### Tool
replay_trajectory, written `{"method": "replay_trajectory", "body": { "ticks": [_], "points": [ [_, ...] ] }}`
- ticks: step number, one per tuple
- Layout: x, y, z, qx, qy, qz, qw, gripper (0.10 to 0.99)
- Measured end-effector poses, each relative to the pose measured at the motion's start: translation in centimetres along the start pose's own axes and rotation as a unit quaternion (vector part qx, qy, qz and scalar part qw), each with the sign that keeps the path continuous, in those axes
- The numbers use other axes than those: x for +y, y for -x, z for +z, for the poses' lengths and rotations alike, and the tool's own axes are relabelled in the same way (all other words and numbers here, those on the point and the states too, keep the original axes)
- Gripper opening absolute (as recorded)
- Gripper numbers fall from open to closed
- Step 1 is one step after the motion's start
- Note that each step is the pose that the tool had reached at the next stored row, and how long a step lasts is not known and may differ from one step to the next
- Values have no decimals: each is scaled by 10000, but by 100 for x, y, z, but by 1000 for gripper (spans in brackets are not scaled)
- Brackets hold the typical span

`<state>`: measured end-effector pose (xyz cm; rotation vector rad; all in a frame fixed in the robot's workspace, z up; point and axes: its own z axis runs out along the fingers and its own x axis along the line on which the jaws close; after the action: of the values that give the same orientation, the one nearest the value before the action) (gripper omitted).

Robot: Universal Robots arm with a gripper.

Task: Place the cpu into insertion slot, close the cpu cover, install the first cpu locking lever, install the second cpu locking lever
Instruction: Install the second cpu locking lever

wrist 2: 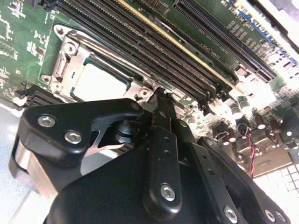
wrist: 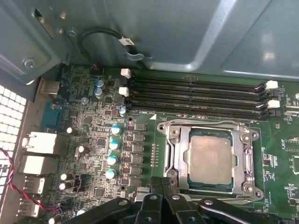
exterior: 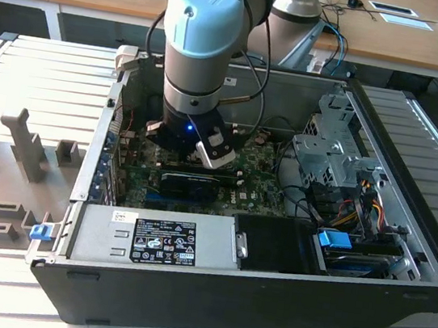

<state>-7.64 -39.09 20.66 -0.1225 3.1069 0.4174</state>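
Observation:
The cpu (wrist: pixel 210 156) lies flat in the insertion slot (wrist: pixel 169 154) on the green board, its silver-grey top showing. The cpu cover (wrist: pixel 183 158) is down, framing the chip on all sides. In the second wrist view the cpu (wrist 2: pixel 100 81) and cpu cover (wrist 2: pixel 70 60) sit just beyond my black fingers. My gripper (wrist: pixel 163 186) is shut, fingers pressed together, its tip (wrist 2: pixel 161 95) at the socket's near edge by a corner. I see nothing held between the fingers. In the exterior view the gripper (exterior: pixel 188 153) is low inside the open computer case.
Long black memory slots (wrist: pixel 196 93) run beside the socket, toward the grey case wall (wrist: pixel 187 32). Capacitors (wrist: pixel 112 144) stand on the other side. A black graphics card (exterior: pixel 190 183), power supply (exterior: pixel 151 240) and drive cage (exterior: pixel 331 151) surround the work area.

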Motion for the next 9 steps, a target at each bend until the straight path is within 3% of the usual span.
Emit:
{"method": "replay_trajectory", "body": {
  "ticks": [9],
  "points": [
    [2, -1, -6, 0, 0, 0, 10000, 106]
  ]
}}
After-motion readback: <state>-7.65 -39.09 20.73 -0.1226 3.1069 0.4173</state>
